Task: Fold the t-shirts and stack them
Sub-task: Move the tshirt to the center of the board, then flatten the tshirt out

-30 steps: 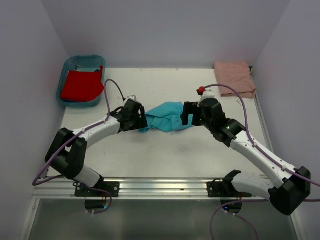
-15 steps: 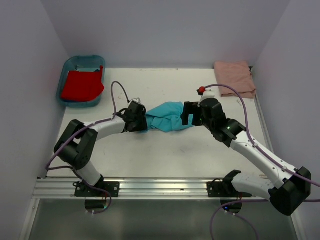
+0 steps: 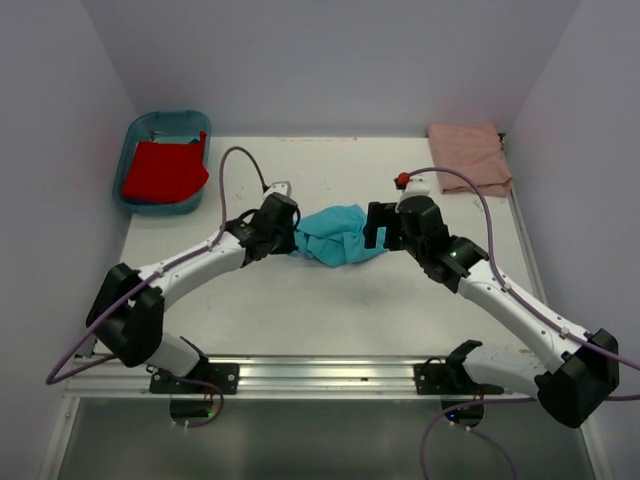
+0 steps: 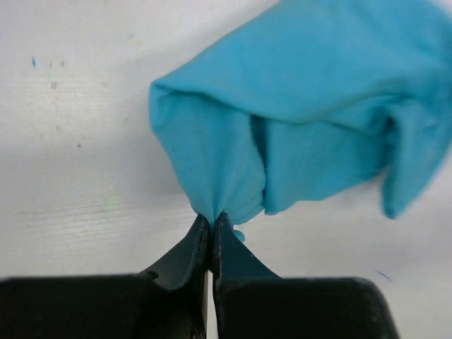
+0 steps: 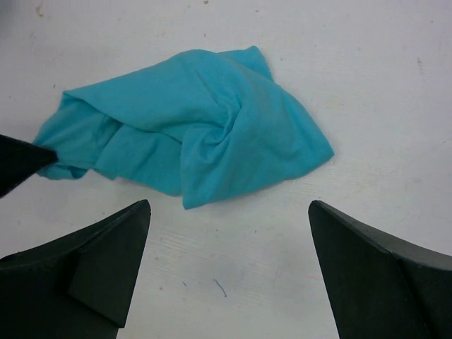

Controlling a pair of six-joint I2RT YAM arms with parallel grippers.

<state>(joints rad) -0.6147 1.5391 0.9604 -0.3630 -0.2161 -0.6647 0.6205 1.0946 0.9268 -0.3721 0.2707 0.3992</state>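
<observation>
Left wrist view first: the left gripper [image 4: 212, 220] is clamped tight, its two dark fingers pressed together on a pinched point of the turquoise t-shirt [image 4: 311, 106] at the lower centre of the frame. From that pinch the cloth fans up and to the right in bunched folds, filling the upper right. White surface [image 4: 78, 141] shows bare on the left.

Over to the right wrist view: the right gripper [image 5: 227, 212] stands wide open, one finger at lower left, the other at lower right. The turquoise t-shirt lies crumpled in the middle of the frame, just above that gap, and neither finger touches it. At the left edge of the frame, a dark tip of the left gripper meets the cloth's left end.

Now the top external view: the two grippers face each other across the centre of the surface with the turquoise bundle between them. The left gripper is at its left end, and the right gripper is just beside its right side. Further out, the pale salmon-pink t-shirt [image 3: 468, 152] lies folded in the upper right corner of the surface, well apart from both arms. At the upper left, the red t-shirt [image 3: 163, 170] sits inside the blue tub [image 3: 135, 135], filling most of it.
</observation>
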